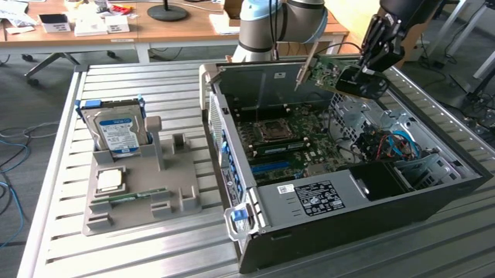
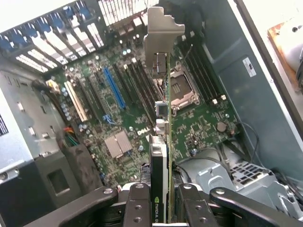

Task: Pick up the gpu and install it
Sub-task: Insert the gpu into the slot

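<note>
Status: pick is done, I'm in the carry/approach part of the install.

My gripper (image 2: 163,204) is clamped on the gpu (image 2: 163,118). In the wrist view one finger (image 2: 137,205) sits on each face of the card, which I see edge-on. Its silver bracket (image 2: 161,33) is at the end away from me.

In the exterior view the gpu (image 1: 331,70) hangs in the air, tilted, over the open computer case (image 1: 263,87), near its far wall. It touches nothing there, and the fan side faces the exterior camera.

The motherboard (image 2: 118,109) is well below the card. The card is not in any slot yet.

My read on the next move:
- The long blue slot (image 2: 115,87) looks like the target, though I can't confirm that.
- The card edge needs to run parallel to the slot and square to the board.
- The bracket needs to face the slotted case wall.
- The descent has to stay clear of the cables and the processor socket (image 2: 182,87).
</note>
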Motion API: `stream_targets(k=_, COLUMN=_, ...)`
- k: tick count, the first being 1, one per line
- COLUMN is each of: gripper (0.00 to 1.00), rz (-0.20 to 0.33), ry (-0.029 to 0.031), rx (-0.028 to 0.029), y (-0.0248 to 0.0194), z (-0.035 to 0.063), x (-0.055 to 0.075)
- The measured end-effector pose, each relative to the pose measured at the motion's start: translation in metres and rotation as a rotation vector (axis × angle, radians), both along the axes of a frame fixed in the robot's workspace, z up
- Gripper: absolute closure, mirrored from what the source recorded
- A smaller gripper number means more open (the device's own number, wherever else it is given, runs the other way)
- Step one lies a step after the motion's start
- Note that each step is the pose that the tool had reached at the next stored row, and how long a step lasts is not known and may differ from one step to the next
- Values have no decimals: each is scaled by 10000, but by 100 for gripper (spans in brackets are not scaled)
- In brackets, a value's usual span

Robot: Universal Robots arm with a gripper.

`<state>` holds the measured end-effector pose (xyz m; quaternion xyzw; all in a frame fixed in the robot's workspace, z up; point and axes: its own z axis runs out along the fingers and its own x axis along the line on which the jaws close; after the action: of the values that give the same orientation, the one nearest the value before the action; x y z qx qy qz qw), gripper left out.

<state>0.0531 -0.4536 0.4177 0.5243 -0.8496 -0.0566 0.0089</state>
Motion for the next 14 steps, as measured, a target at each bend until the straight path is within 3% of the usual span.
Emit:
stream_targets(k=4, gripper=73, rz=154, ry=-331, rx=7, y=0, z=-3, x=0)
stream_targets(k=9, gripper=73, rz=326, ry=-361, rx=10, y=0, z=-3, x=0)
stream_targets(k=14, gripper=73, rz=779, ry=-444, rx=19, y=0, z=-5, x=0)
